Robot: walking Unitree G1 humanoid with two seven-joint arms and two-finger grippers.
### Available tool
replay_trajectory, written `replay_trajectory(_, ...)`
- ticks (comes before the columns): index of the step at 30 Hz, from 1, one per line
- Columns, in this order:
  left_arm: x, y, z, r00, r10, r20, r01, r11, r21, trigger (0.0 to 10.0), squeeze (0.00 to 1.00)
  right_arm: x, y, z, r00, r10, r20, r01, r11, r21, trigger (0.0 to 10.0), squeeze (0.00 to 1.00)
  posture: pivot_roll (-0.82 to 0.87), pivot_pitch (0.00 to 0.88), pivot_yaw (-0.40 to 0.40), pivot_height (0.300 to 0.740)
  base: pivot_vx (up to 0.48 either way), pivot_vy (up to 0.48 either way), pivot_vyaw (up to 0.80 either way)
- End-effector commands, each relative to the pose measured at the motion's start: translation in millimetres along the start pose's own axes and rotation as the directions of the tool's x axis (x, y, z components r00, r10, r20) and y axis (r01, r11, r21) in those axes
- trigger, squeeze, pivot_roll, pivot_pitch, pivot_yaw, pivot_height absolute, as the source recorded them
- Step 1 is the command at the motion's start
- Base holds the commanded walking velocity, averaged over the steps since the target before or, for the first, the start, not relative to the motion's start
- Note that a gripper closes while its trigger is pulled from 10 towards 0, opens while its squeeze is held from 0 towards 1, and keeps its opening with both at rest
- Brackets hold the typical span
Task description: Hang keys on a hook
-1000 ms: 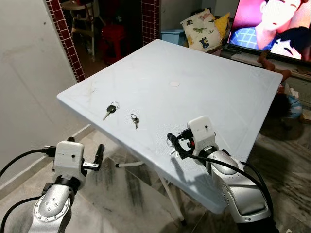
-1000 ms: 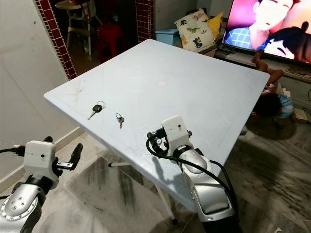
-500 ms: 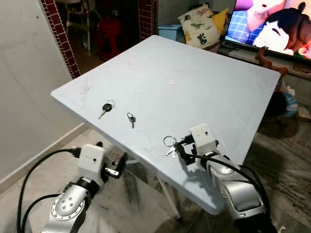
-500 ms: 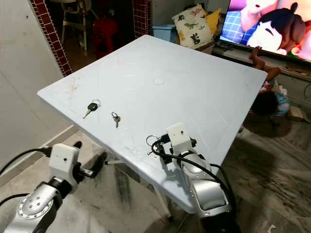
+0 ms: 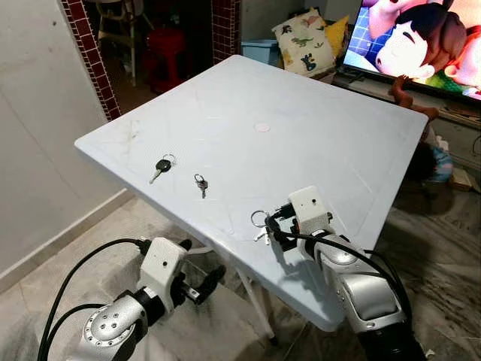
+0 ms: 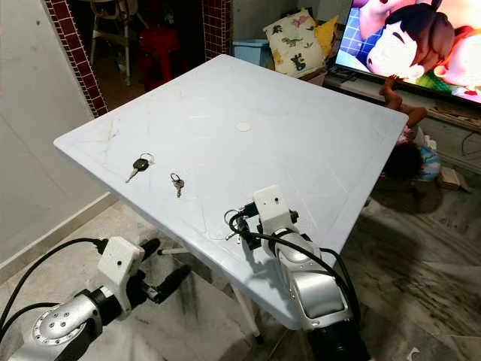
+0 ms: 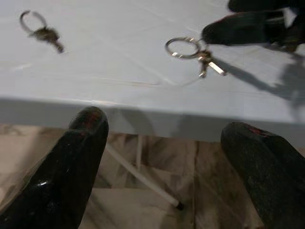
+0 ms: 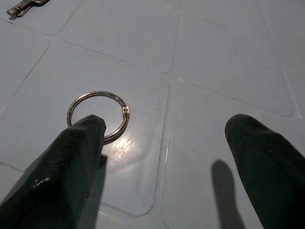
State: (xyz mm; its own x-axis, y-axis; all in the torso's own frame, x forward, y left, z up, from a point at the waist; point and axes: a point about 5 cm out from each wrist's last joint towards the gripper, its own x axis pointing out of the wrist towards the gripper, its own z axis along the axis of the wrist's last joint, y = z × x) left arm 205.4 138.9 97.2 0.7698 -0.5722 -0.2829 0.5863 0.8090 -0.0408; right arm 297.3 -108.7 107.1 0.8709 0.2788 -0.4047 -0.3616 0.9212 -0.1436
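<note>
- The left end effector (image 5: 197, 286) is out in front of the near tabletop (image 5: 316, 150) edge, slightly above the height of the top. Its two black fingers (image 7: 71, 162) are standing wide apart and holding nothing.
- The right end effector (image 5: 272, 229) is resting over the near edge of the tabletop. Its fingers (image 8: 71, 167) are spread apart too, and one fingertip is sitting just at the rim of a silver ring (image 8: 98, 117).
- That ring belongs to the nearest keys (image 5: 261, 226). They are lying flat by the near edge, with the ring toward the far side and the small keys trailing back toward the robot.
- What could be going wrong here: the ring is thin and flat, so the fingers may be sliding over it and closing on nothing. A push could also be sending the keys off the edge onto the floor.
- A bit farther off, a second small bunch of keys (image 5: 201, 183) is lying with its long side running near to far.
- Beside it, well apart, a black-headed key (image 5: 161, 168) is pointing toward the near left edge.
- No hook is showing here, so the hanging step is not yet done.
</note>
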Motion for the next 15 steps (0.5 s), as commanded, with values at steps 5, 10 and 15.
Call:
replay_trajectory(5, 3.4, -2.7, 13.9, 1.000, -0.008, 0.030, 0.007, 0.999, 0.042, 10.0, 0.00, 2.0, 11.6, 5.1, 1.000, 0.029, 0.008, -0.029, 1.000, -0.004, 10.0, 0.00, 0.10, 0.022, -0.033, 0.740, 0.000, 0.000, 0.00)
replay_trajectory(10, 1.9, -2.7, 14.9, 0.999, -0.004, 0.034, 0.002, 0.999, 0.036, 10.0, 0.00, 7.4, 15.5, 10.0, 1.000, 0.018, 0.019, -0.018, 1.000, 0.005, 10.0, 0.00, 0.11, 0.023, -0.029, 0.740, 0.000, 0.000, 0.00)
replay_trajectory(15, -1.6, -0.8, 12.6, 1.000, 0.001, 0.022, -0.002, 0.999, 0.043, 10.0, 0.00, 3.8, 4.5, 24.6, 0.990, -0.072, 0.122, 0.079, 0.995, -0.057, 10.0, 0.00, 0.11, 0.024, -0.031, 0.740, 0.000, 0.000, 0.00)
